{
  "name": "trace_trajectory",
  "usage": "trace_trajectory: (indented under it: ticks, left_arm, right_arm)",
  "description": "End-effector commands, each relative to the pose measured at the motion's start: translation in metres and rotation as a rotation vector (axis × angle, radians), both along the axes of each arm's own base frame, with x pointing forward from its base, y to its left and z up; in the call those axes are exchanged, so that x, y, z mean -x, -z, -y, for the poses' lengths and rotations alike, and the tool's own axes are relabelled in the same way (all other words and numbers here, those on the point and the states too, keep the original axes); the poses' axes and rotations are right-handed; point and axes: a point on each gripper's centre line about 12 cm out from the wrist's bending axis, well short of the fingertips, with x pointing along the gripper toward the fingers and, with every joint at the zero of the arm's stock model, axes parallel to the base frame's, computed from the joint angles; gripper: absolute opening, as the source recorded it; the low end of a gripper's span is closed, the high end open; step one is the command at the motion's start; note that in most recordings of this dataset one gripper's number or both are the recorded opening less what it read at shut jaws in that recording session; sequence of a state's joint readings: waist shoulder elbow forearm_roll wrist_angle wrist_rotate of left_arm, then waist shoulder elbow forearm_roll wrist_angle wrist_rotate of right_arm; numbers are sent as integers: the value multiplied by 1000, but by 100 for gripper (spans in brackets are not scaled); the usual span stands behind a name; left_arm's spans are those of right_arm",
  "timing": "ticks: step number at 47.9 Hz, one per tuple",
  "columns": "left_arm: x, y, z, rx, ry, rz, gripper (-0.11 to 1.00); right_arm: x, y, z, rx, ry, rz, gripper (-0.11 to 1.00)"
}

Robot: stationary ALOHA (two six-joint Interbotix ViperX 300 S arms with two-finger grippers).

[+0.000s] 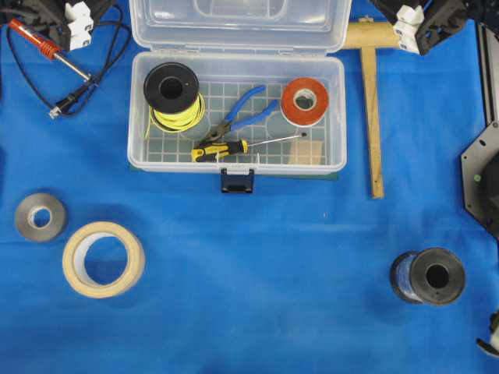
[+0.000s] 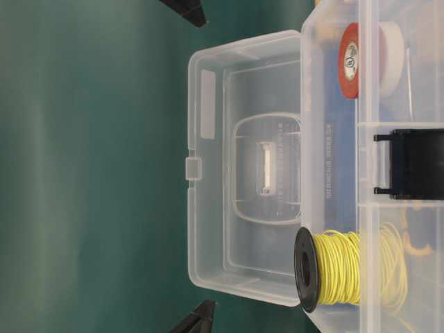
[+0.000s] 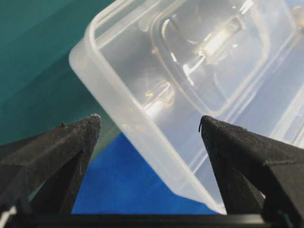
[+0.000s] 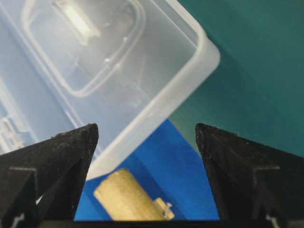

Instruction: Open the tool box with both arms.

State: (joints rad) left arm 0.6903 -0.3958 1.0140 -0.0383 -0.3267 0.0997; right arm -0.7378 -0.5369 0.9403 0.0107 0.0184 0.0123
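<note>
On my right wrist feed I see the right gripper (image 4: 146,137) spread wide, its two black pointed fingers (image 4: 61,161) framing the lower corners with nothing between them. Above them the rounded corner of the tool box lid (image 4: 156,102) runs diagonally across the view, clear plastic with a moulded oval recess (a bright glint sits inside it). Below the rim lies the blue bench cover (image 4: 166,180), and on it the end of a pale wooden piece (image 4: 126,197). Teal backdrop (image 4: 256,61) fills the upper right.

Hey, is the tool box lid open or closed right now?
Open. The lid is swung back behind the tool box, exposing the yellow wire spool and pliers inside.
</note>
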Motion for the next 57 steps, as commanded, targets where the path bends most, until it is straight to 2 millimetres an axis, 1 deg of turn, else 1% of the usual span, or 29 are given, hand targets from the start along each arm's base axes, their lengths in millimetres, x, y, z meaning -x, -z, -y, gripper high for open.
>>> trace_trajectory:
  ticks: [1, 17, 21, 24, 31, 38, 43, 57]
  left_arm:
    - [-2, -9, -6, -23, -10, 23, 91]
    - [0, -8, -7, -21, -16, 20, 91]
    - [4, -8, -7, -16, -28, 19, 91]
    - [9, -7, -7, -15, -37, 15, 91]
    - [23, -7, -3, -19, -60, 24, 91]
    - [37, -7, 6, -25, -72, 33, 91]
    - [43, -8, 10, -26, -78, 37, 91]
    - [45, -6, 14, 1, -75, 28, 91]
  right_arm:
    - [-3, -11, 6, 20, 13, 30, 82]
    - [-1, -10, 6, 17, 15, 28, 82]
    - [2, -10, 5, 14, 20, 25, 82]
    - [7, -9, 3, 8, 28, 22, 82]
    - [26, -10, -4, 1, 61, 14, 82]
    - [44, -10, -18, -4, 72, 9, 82]
    - [51, -11, -25, -3, 72, 10, 82]
    - [49, -5, -24, -24, 73, -1, 82]
